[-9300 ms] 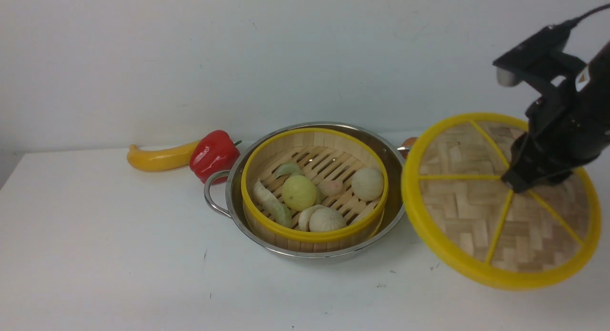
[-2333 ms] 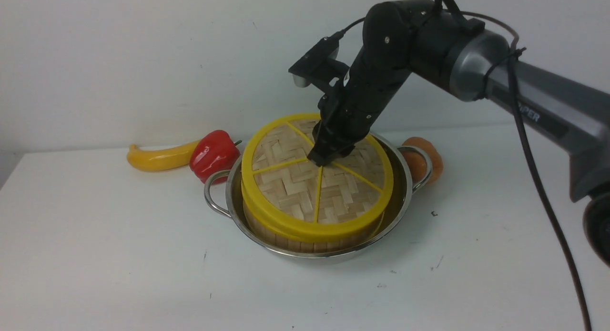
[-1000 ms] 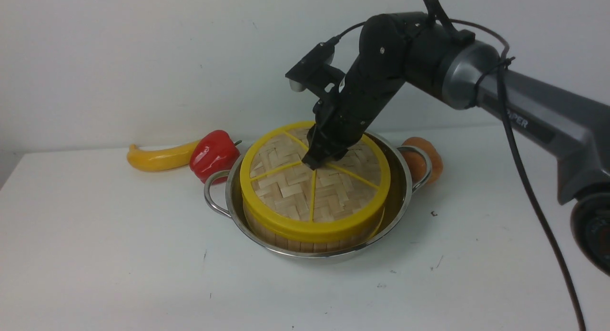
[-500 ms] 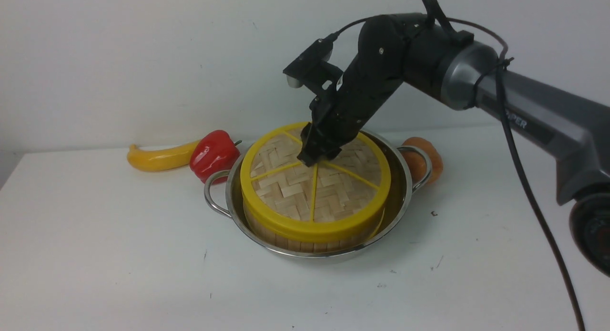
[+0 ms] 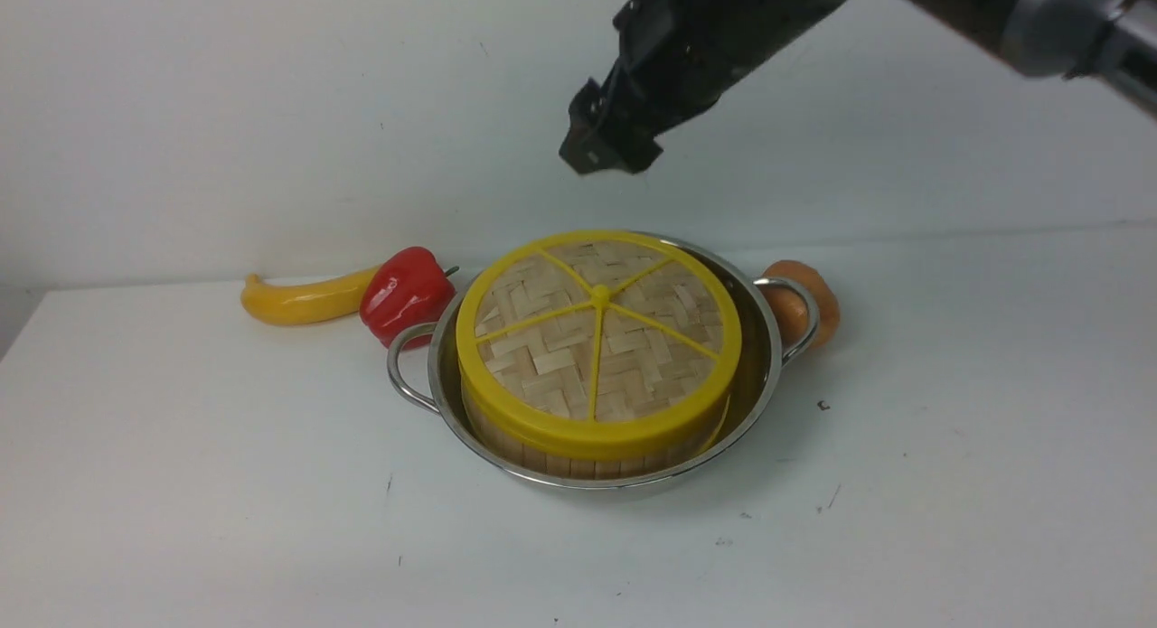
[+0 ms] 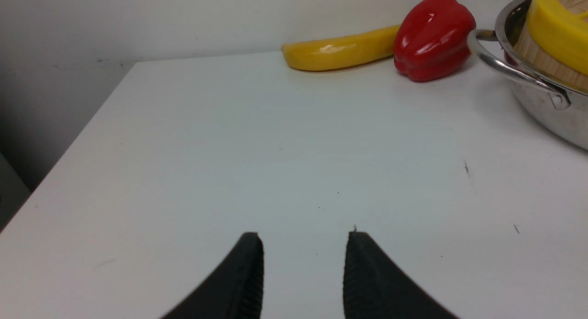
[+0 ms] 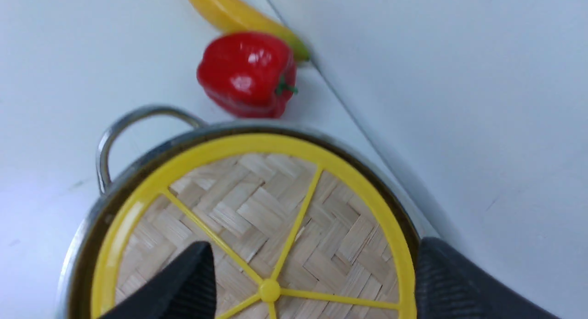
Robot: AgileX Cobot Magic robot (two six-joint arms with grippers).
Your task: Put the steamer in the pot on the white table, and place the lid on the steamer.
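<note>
The steamer [image 5: 542,452] sits inside the shiny pot [image 5: 757,339] on the white table [image 5: 226,483]. The woven lid [image 5: 597,339] lies flat on top of the steamer, its yellow knob [image 5: 600,295] bare. My right gripper [image 5: 604,154] is open and empty, raised well above the lid; in the right wrist view it [image 7: 317,250] hangs over the lid [image 7: 257,218]. My left gripper [image 6: 304,238] is open and empty, low over bare table, left of the pot [image 6: 537,98].
A red bell pepper [image 5: 407,294] and a yellow banana-shaped vegetable [image 5: 303,301] lie behind the pot's left handle [image 5: 402,368]. An orange-brown item [image 5: 807,301] sits behind the right handle. The wall runs close behind.
My right gripper let go of the lid's knob, opened and rose well above the steamer. The lid stays flat on the steamer.
</note>
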